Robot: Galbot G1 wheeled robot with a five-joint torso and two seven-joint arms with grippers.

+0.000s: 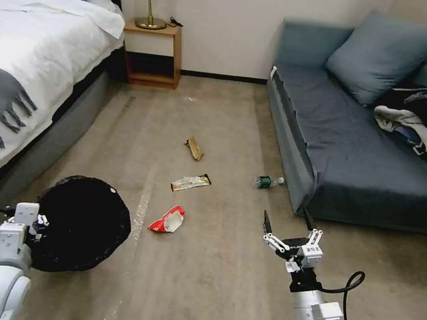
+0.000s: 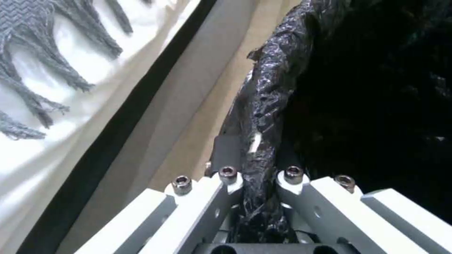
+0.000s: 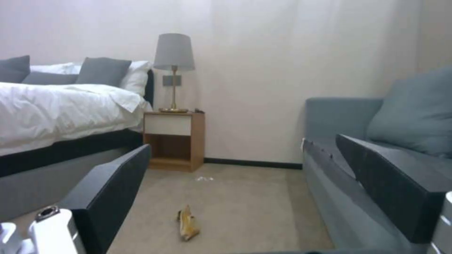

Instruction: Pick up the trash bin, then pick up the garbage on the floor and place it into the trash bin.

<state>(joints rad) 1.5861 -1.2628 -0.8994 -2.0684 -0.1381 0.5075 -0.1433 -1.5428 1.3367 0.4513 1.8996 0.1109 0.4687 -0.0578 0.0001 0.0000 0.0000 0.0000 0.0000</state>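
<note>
The left gripper (image 2: 256, 197) sits nearest, its white fingers clamped on the crinkly black-bagged rim of the small round trash bin (image 1: 82, 224), which hangs tilted beside the white-sheeted bed (image 1: 23, 43), so the first step looks done. None of the garbage is collected: the crumpled red-and-white wrapper (image 1: 167, 219), flat yellow-silver wrapper (image 1: 190, 182), brown-yellow banana peel (image 1: 194, 148) and small green-labelled bottle (image 1: 266, 181) all lie on the beige carpet (image 1: 206, 286). The right gripper (image 1: 289, 225) hovers empty above the floor, fingers spread wide, near the grey-blue sofa (image 1: 361, 165). The bin's base is hidden, and its dark inside cannot be made out.
</note>
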